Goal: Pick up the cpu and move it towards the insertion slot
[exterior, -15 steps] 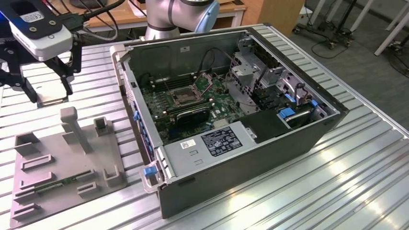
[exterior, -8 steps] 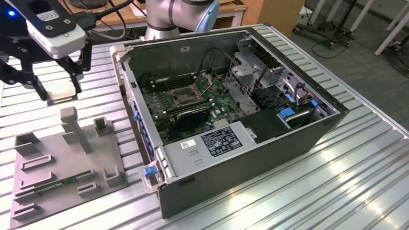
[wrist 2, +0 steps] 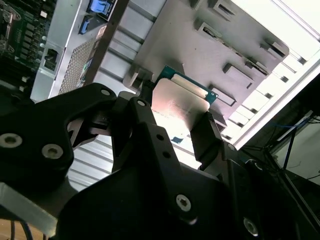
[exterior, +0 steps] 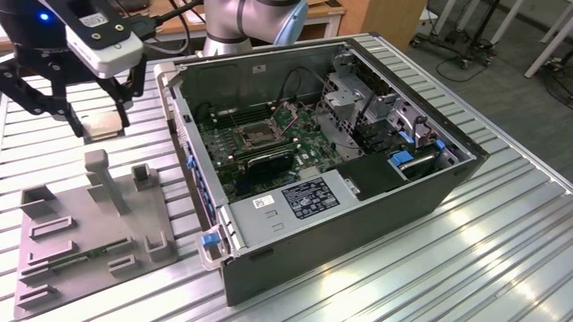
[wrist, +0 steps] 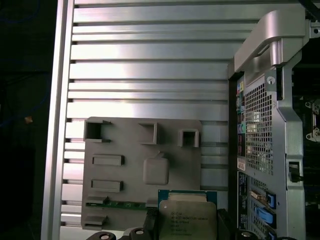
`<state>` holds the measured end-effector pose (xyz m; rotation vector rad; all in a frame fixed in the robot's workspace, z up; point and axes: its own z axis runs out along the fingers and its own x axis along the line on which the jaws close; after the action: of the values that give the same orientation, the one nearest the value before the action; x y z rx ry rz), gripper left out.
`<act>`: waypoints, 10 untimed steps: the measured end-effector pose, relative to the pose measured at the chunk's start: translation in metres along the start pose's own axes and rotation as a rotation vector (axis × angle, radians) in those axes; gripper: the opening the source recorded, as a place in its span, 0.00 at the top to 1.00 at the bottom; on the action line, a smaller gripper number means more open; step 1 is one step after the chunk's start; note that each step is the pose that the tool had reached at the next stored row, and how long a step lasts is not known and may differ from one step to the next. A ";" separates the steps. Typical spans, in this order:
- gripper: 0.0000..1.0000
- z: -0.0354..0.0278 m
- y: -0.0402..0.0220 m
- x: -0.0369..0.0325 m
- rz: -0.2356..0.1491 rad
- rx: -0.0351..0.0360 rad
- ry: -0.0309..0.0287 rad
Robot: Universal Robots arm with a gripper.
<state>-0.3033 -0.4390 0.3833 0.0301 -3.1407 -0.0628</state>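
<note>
My gripper hangs above the ribbed table at the exterior view's upper left, shut on the cpu, a thin square chip with a pale metal top. In both wrist views the cpu sits flat between the two black fingers, lifted above the grey fixture plate. The insertion slot, a dark square socket with a shiny frame on the green board, lies inside the open computer case, well to the exterior view's right of the gripper.
The open black computer case stands in the middle of the aluminium table; its metal wall rises between gripper and socket. The grey fixture plate holds upright posts and a narrow green strip.
</note>
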 end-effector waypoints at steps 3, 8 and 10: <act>0.45 0.0000 -0.0001 -0.0066 0.000 0.0000 0.0000; 0.45 0.0000 -0.0003 -0.0165 0.000 -0.0001 0.0000; 0.45 0.0000 -0.0004 -0.0179 0.000 0.0000 0.0000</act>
<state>-0.2854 -0.4390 0.3833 0.0303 -3.1407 -0.0628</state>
